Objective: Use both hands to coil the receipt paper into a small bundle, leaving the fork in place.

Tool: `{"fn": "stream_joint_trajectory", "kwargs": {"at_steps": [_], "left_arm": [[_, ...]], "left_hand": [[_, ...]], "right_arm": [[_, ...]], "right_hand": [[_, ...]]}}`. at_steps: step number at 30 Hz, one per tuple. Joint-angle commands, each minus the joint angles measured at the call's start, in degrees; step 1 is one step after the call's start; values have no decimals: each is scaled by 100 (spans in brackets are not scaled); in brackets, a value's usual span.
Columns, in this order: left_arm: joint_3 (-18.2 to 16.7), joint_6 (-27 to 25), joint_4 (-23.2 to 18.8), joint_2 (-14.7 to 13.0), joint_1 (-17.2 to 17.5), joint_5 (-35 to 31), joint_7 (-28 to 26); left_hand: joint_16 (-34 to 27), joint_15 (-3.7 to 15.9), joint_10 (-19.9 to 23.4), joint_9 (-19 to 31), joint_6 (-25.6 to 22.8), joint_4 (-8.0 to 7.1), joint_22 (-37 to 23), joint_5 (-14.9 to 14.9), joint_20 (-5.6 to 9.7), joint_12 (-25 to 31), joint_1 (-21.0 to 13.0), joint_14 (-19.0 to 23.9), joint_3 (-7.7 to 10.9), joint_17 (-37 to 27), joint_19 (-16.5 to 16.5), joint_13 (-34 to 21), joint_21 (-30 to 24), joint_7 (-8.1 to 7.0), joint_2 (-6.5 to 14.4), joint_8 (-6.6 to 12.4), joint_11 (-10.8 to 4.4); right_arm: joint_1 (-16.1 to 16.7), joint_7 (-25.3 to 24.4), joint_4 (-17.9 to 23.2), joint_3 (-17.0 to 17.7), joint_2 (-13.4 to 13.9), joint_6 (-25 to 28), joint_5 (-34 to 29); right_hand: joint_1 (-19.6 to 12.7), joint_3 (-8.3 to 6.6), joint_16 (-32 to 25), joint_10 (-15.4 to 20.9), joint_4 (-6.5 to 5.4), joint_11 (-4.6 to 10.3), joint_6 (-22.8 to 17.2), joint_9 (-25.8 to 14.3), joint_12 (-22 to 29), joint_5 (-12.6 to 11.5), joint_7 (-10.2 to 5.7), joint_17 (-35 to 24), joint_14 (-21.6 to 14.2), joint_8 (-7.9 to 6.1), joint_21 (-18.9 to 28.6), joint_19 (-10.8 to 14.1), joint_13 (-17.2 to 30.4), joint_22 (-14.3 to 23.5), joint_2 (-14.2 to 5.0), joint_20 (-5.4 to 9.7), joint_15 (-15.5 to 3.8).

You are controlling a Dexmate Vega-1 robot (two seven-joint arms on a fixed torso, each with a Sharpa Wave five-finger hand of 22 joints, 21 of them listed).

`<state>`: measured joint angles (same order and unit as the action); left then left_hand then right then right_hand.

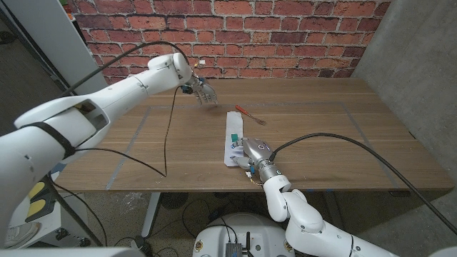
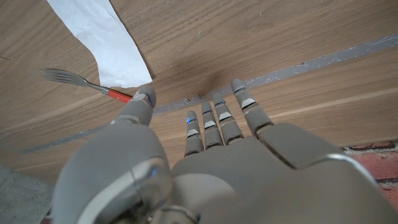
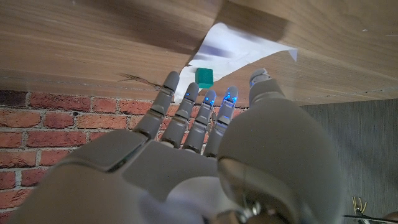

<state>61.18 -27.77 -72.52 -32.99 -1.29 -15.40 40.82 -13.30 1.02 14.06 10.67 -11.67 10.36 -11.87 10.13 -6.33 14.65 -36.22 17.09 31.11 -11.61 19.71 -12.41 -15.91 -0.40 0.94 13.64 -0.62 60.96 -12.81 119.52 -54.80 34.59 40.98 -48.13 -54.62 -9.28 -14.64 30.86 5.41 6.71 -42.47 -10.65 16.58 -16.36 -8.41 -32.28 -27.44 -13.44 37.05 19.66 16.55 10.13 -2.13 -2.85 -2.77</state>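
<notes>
Mid-worktop (image 1: 314,153), the receipt paper (image 1: 233,135) lies flat as a long white strip, uncoiled, running toward the near edge. Just beyond its far end sits the fork (image 1: 250,114) with a red handle — close to the strip's corner, touching cannot be told. Right robot hand (image 1: 254,153) hovers at the strip's near end, fingers (image 3: 186,115) extended and apart, holding nothing. Left robot hand (image 1: 203,91) is raised over the far side, well apart from the paper — fingers (image 2: 217,118) spread, nothing held.
</notes>
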Motion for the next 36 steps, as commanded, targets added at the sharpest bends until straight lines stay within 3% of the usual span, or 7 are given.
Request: {"fn": "stream_joint_trajectory", "kwargs": {"at_steps": [1, 9, 18, 28, 33, 36], "left_arm": [[497, -219, 261, 369, -407, -728, 447], [700, -92, 637, 676, -550, -944, 554], [933, 371, 1522, 1246, -831, -1015, 711], [1026, 1593, 3340, 2197, -1194, -693, 715], [1187, 2398, 4918, 3012, -1503, -578, 448], [1373, 2435, 5131, 3179, -1556, -557, 213]], "left_hand": [[5, 3, -3, 21, -65, 15, -31, 22, -4, 32, -109, -23, -4, -21, -26, -23, 10, -25, -15, -1, -5], [41, -40, -104, 23, 9, -17, -38, 14, -36, -18, -197, -122, -56, -31, -68, -26, 18, -81, -38, -56, -54], [-8, -12, 1, 25, 37, -39, -45, 11, -49, 10, -289, -7, -102, -39, -47, -23, 1, -72, -39, -89, 9], [-18, -51, -61, 27, 132, -66, -52, 7, -86, -40, -368, 49, -188, -32, -53, -7, -8, -86, -66, -154, -97], [-17, -49, 36, 28, 149, -75, -54, 8, -115, -11, -396, 62, -217, -28, -75, -2, -4, -103, -70, -166, -159], [-27, -15, 200, 30, 88, -87, -59, 11, -117, 34, -472, 112, -266, -24, -85, 6, -9, -88, -55, -154, -164]], "right_arm": [[71, 189, -80, -70, -84, 183, -265], [64, 240, -200, -100, -166, 168, -269], [76, 198, -274, -106, -230, 205, -273], [71, 73, -399, -124, -312, 228, -263], [55, 18, -451, -106, -320, 196, -203], [48, -6, -473, -91, -324, 189, -160]], "right_hand": [[-83, -89, -25, -10, 91, -114, 22, -10, -29, -55, 38, -5, -56, 41, -14, 88, -10, 14, -3, 19, -665], [-124, -128, 31, -153, 154, -169, 148, -12, -124, -61, 54, 2, 67, 136, -49, 85, -36, 14, 29, 37, -635], [-129, -149, 26, -131, 166, -164, 127, -14, -130, -63, 85, 1, 55, 144, -64, 83, -47, 14, 21, 36, -639], [-198, -191, 22, -100, 222, -129, 91, -15, -137, -72, 83, 10, 26, 148, -77, 98, -60, 14, 32, 38, -675], [-234, -217, 20, -80, 247, -145, 67, -16, -140, -76, 110, 13, 14, 149, -83, 110, -67, 14, 30, 42, -682], [-235, -225, 15, -70, 248, -125, 60, -17, -140, -77, 111, 12, 1, 150, -86, 113, -70, 14, 24, 40, -678]]}}
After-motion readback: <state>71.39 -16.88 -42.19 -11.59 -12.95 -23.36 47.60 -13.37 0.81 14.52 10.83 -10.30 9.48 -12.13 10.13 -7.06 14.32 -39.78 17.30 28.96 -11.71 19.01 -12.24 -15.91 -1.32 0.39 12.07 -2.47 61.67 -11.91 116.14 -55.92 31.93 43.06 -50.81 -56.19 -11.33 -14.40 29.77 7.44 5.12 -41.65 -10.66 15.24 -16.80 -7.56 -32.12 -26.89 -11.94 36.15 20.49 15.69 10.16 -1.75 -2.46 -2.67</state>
